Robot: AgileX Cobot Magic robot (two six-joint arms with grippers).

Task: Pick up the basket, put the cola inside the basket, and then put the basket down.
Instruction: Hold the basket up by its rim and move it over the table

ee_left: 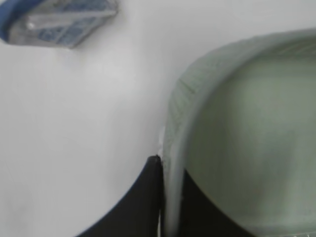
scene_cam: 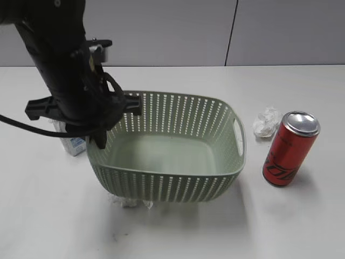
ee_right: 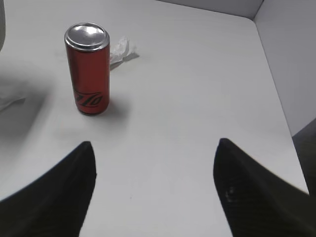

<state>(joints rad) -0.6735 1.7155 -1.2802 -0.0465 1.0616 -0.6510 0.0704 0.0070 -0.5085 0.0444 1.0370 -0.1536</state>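
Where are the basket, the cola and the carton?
basket [scene_cam: 161,186]: exterior view, front wall.
cola [scene_cam: 285,154]: exterior view, red side.
carton [ee_left: 59,19]: left wrist view, its top face.

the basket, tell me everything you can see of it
The basket is pale sage-green plastic, rectangular with rounded corners, its walls pierced by rows of small slots and its floor solid. A cut-out handle shows in its right wall. It is empty and looks lifted, slightly tilted, with a shadow and crumpled white bits beneath its front. The left pincer grips its left rim, one finger outside the wall and one inside. The cola stands apart on its right.
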